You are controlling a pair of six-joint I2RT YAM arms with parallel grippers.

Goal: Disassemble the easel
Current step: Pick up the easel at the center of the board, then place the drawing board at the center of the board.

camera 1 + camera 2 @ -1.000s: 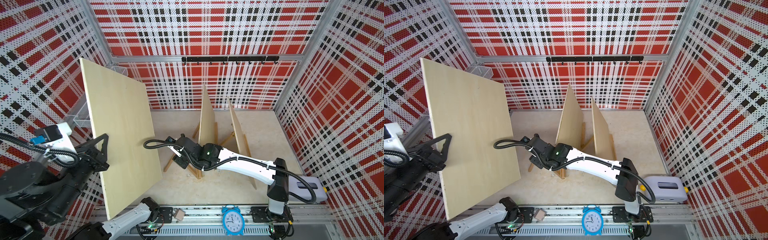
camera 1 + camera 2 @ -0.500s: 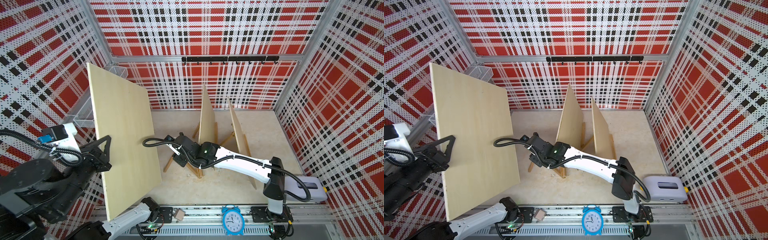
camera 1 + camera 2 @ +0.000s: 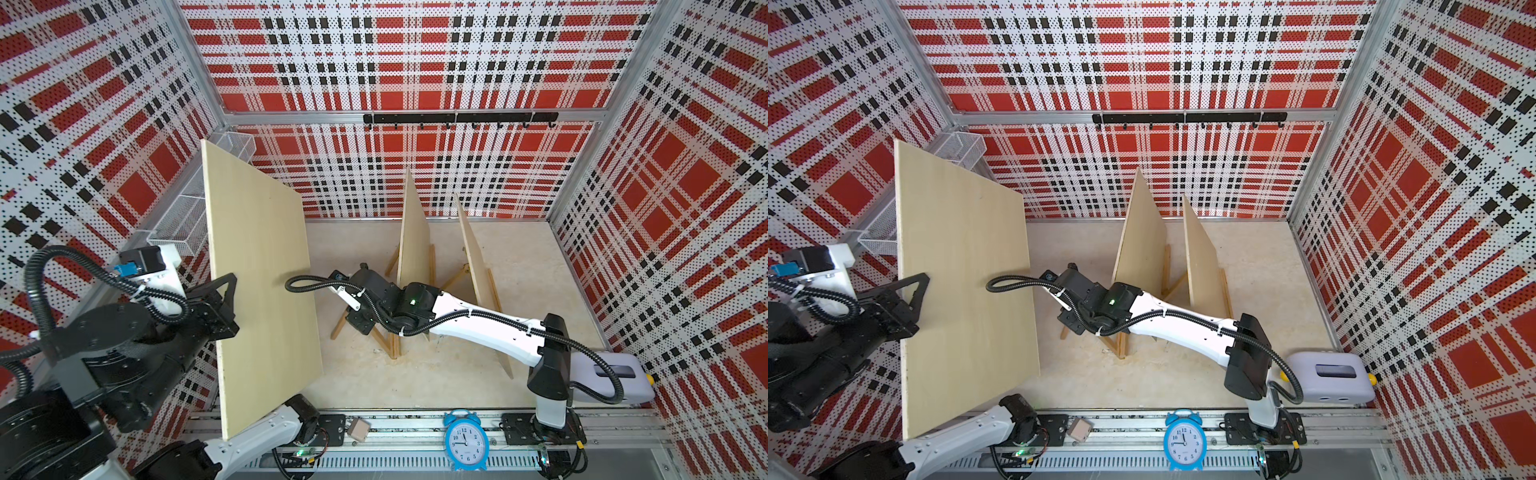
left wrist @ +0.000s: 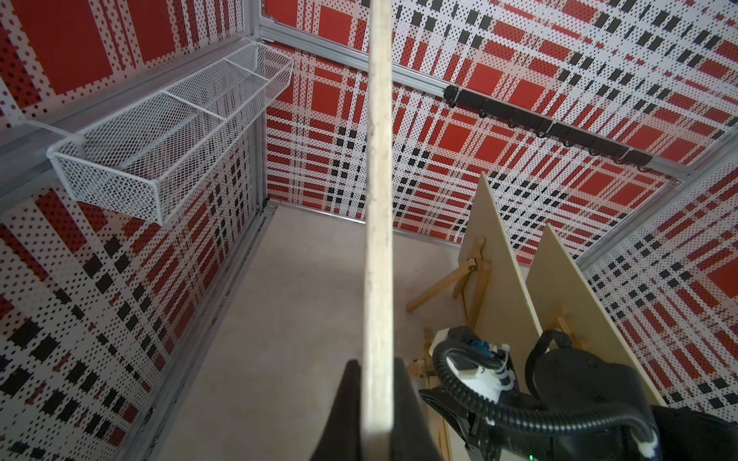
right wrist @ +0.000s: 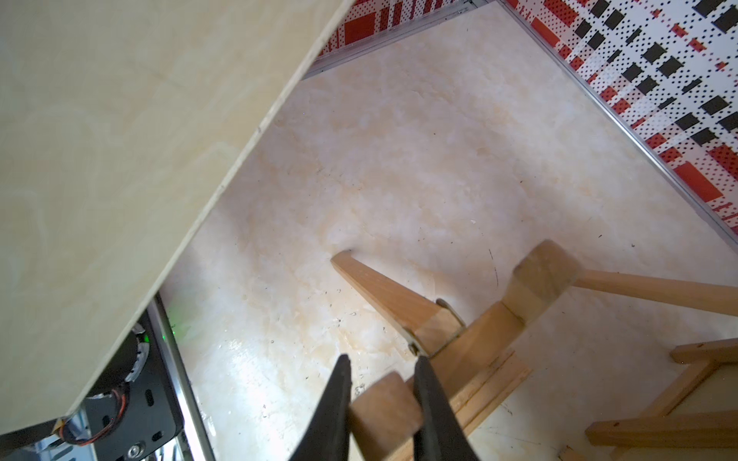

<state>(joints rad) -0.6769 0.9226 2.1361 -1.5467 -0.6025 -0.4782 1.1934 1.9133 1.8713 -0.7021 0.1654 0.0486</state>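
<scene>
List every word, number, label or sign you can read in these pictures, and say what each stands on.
"12", with "1" to "11" round the ring: hour numerals on the white dial of the blue alarm clock, in both top views.
Any finer print on that dial: too small to read.
Held plywood board, wooden easel, white box: no text visible.

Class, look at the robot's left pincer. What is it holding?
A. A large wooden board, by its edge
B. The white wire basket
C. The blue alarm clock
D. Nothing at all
A: the left wrist view shows the left pincer shut on the edge of the large wooden board; the right pincer grips the easel instead.
</scene>
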